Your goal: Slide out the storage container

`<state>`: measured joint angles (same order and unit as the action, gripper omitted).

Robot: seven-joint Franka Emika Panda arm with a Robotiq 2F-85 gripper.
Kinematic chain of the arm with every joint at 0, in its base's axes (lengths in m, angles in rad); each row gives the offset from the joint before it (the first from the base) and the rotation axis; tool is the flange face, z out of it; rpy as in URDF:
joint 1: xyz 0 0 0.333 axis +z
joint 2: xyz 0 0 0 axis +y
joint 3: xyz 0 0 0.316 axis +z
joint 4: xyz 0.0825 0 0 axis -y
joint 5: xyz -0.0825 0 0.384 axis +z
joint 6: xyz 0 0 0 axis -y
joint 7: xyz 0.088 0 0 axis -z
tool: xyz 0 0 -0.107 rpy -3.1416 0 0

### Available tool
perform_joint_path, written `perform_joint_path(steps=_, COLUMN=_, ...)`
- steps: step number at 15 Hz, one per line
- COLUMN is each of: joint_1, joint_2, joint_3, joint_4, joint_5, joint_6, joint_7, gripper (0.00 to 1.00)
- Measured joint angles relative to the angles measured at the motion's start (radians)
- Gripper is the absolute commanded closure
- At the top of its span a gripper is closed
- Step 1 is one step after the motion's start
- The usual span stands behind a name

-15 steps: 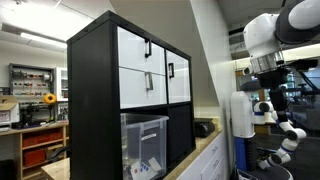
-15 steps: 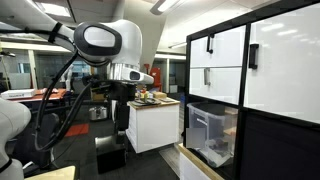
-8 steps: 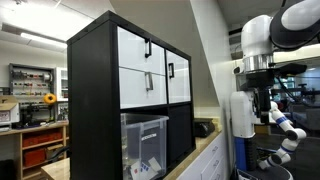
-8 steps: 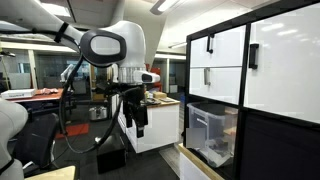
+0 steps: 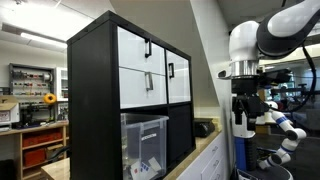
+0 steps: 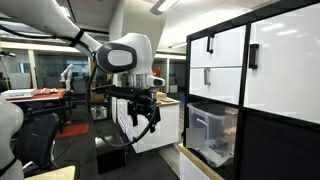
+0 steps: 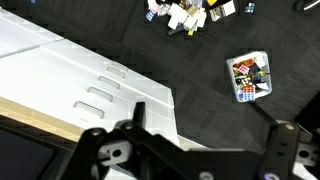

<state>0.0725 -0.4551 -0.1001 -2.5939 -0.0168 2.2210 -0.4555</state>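
Note:
The storage container (image 5: 146, 140) is a clear plastic bin in the lower cubby of a black cabinet (image 5: 93, 100) with white drawers. It shows in both exterior views, and sits inside its cubby (image 6: 212, 135). My gripper (image 6: 140, 115) hangs in the air well away from the cabinet front, pointing down, also seen in an exterior view (image 5: 245, 112). In the wrist view its two dark fingers (image 7: 205, 125) stand wide apart with nothing between them. The container is not in the wrist view.
The cabinet stands on a light countertop (image 6: 195, 163). A white drawer unit (image 6: 155, 125) stands behind my arm and shows below me in the wrist view (image 7: 90, 80). A small box of colourful items (image 7: 250, 76) lies on the dark floor.
My arm has swung toward the cabinet and the gripper has come lower. The container has not moved.

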Motion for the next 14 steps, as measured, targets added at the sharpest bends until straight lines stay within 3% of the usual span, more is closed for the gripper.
perform_joint_path(steps=4, joint_1=0.033, joint_2=0.063, joint_3=0.0, joint_4=0.046, joint_5=0.027, joint_6=0.021, joint_7=-0.094, gripper=0.0)
perform_joint_path(steps=14, joint_1=0.036, joint_2=0.078, joint_3=0.0, joint_4=0.059, joint_5=0.03, joint_6=0.021, joint_7=-0.112, gripper=0.0)
